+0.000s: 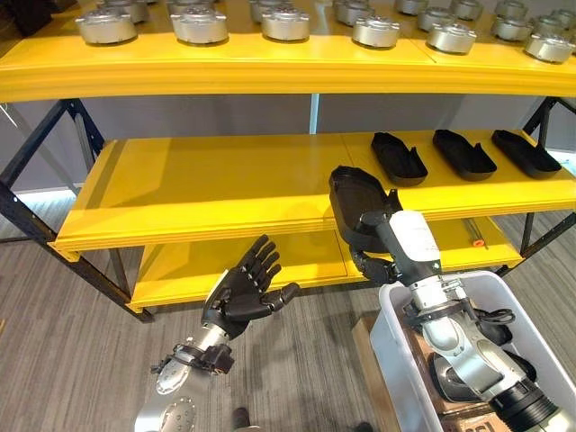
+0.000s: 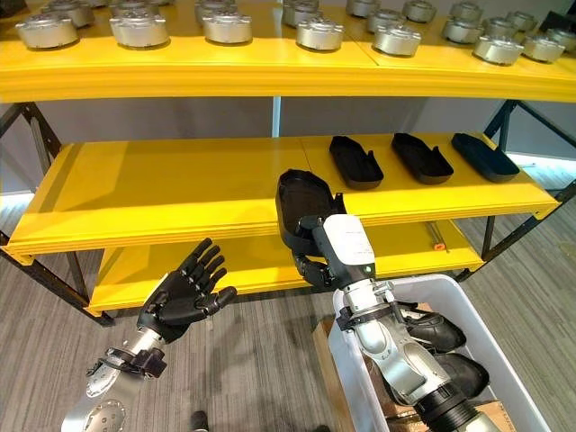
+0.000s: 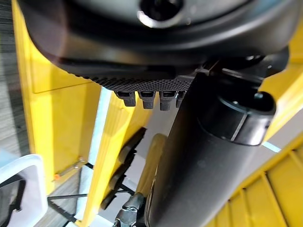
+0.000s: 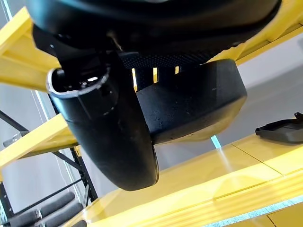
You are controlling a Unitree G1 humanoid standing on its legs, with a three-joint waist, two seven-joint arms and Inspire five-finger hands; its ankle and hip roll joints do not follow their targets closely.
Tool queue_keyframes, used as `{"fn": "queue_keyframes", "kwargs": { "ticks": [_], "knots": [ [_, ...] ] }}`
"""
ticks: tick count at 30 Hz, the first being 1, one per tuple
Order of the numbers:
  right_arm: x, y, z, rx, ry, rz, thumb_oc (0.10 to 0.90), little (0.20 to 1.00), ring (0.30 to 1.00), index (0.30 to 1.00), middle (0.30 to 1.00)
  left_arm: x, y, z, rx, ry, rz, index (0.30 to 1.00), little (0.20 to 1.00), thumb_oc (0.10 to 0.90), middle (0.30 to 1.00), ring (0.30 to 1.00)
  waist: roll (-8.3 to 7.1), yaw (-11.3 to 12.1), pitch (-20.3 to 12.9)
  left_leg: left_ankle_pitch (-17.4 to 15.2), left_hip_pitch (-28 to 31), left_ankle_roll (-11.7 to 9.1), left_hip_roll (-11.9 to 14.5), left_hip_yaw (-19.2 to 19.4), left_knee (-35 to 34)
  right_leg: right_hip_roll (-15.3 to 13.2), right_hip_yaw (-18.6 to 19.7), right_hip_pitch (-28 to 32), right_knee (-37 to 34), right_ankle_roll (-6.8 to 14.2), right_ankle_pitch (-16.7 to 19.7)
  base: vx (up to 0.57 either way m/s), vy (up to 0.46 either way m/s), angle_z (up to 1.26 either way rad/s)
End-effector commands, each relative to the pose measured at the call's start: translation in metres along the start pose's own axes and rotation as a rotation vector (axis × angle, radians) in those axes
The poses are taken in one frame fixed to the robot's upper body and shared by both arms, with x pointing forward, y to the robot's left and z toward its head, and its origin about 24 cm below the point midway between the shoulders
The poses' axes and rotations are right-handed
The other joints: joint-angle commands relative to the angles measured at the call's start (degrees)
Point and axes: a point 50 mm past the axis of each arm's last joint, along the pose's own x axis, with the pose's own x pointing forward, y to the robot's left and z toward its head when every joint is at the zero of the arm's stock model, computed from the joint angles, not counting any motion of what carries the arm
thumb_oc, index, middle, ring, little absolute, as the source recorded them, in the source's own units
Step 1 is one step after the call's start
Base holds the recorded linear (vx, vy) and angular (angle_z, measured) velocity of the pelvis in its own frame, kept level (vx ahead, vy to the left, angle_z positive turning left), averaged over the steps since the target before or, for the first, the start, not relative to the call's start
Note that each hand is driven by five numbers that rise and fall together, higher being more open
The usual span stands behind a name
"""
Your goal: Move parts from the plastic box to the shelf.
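The left hand (image 1: 247, 292) hovers before the lower shelf, fingers (image 1: 263, 258) spread and straight, touching nothing; the right hand (image 1: 373, 243) grips a black part (image 1: 353, 202), fingers curled round it, just at the middle shelf's (image 1: 207, 184) front edge; three black parts (image 1: 463, 153) lie on that shelf's right; the plastic box (image 1: 396, 360) sits lower right.

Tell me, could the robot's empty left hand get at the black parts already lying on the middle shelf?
Probably not easily. The left hand hangs open, low and left of the three black parts at the middle shelf's right end, and the right hand, holding another black part, stands between them.
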Motion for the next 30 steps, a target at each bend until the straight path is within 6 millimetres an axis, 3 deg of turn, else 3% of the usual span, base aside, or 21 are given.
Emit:
{"fn": "queue_keyframes", "kwargs": {
  "ticks": [1,15,30],
  "knots": [
    [0.040,-0.049,0.033,-0.008,-0.220,-0.246,0.400,0.300,0.300,0.300,0.300,0.025,-0.025,0.039,0.027,-0.184,-0.176,1.000,1.000,0.900,1.000,1.000,-0.09,0.7,-2.6,-10.0,4.3,2.7,-1.2,1.8,3.5,-1.0,1.0,-2.0,2.2,0.5,-4.2,0.02,-0.014,-0.09],
    [0.042,-0.048,0.038,-0.006,-0.229,-0.276,0.400,0.300,0.300,0.300,0.300,0.035,-0.032,0.038,0.045,-0.119,-0.220,1.000,1.000,0.900,1.000,1.000,0.32,-0.8,0.2,-11.2,2.6,3.7,-0.9,3.5,6.7,-2.2,2.3,-6.3,5.0,1.1,-3.5,0.02,-0.088,-0.05],
    [0.047,-0.042,0.049,-0.021,-0.284,-0.239,0.400,0.300,0.300,0.300,0.300,0.038,-0.042,0.041,-0.024,-0.185,-0.218,1.000,1.000,0.900,1.000,1.000,1.28,-2.4,0.3,-11.6,2.6,2.2,2.3,6.9,10.2,-0.3,1.1,-7.4,7.4,-1.6,-5.4,0.04,-0.107,-0.04]
  ]
}}
